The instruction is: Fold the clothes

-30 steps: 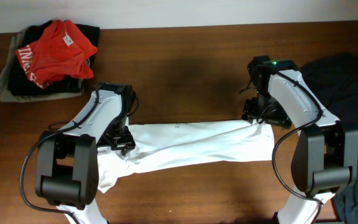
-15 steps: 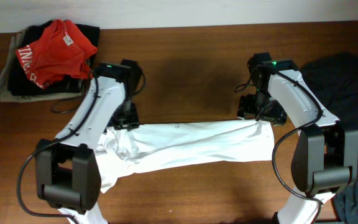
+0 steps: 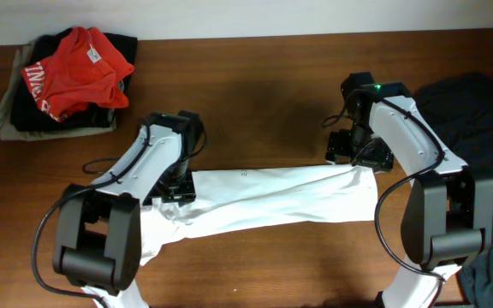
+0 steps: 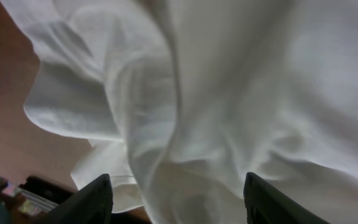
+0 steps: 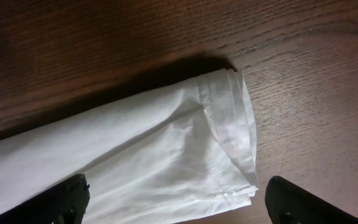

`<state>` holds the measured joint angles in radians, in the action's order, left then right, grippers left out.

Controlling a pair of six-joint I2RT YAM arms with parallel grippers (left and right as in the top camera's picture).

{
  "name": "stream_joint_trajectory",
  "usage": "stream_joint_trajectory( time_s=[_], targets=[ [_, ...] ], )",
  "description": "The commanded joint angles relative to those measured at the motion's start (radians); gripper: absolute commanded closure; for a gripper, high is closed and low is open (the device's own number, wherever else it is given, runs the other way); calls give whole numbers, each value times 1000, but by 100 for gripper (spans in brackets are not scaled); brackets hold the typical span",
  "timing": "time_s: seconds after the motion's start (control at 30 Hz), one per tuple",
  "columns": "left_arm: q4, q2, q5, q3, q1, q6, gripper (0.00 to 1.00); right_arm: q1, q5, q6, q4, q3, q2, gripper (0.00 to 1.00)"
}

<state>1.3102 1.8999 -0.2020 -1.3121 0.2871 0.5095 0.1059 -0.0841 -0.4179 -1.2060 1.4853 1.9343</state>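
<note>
Take the white T-shirt (image 3: 272, 201) as your marker. It lies on the wooden table (image 3: 264, 111) as one long band, stretched crosswise between your two arms.

The shirt's right end is flat and layered, with a stitched edge lying on bare wood. Your right claw (image 5: 180, 204) hangs over that end with its fingers spread wide and nothing held between them.

Your left claw (image 3: 176, 183) sits at the upper edge of the shirt's left end. In the left wrist view the cloth fills almost the whole picture. The fingers (image 4: 95, 199) stand apart with a thick fold bulging between them. They do not pinch that fold but only straddle it.

The shirt's left end is crumpled and spills down toward the base of your left arm (image 3: 144, 162). That arm crosses above the cloth and hides part of it from the overhead camera.

Beyond the shirt's left end, in the far corner, a red garment (image 3: 80, 68) with white lettering lies on top of a pile of dark clothes (image 3: 11, 115). The pile is well apart from the shirt.

Past the shirt's right end a black garment (image 3: 478, 111) with a white mark lies at the table's edge. Your right arm (image 3: 409, 137) stands between it and the shirt and covers part of the black cloth.
</note>
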Motion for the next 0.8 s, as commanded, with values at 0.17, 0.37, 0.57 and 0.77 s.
stream_joint_trajectory(
  time_s=[0.17, 0.37, 0.57, 0.77],
  targets=[
    [-18, -13, -31, 62, -17, 19, 39, 5, 2, 0, 3, -6, -26, 6],
    [70, -14, -164, 61, -57, 146, 51, 5, 2, 3, 8, -6, -26, 7],
    [101, -14, -167, 61, -97, 184, 63, 5, 2, 3, 10, -6, -26, 7],
    [162, -16, -256, 59, -98, 301, 63, 5, 2, 3, 10, -6, -26, 7]
  ],
)
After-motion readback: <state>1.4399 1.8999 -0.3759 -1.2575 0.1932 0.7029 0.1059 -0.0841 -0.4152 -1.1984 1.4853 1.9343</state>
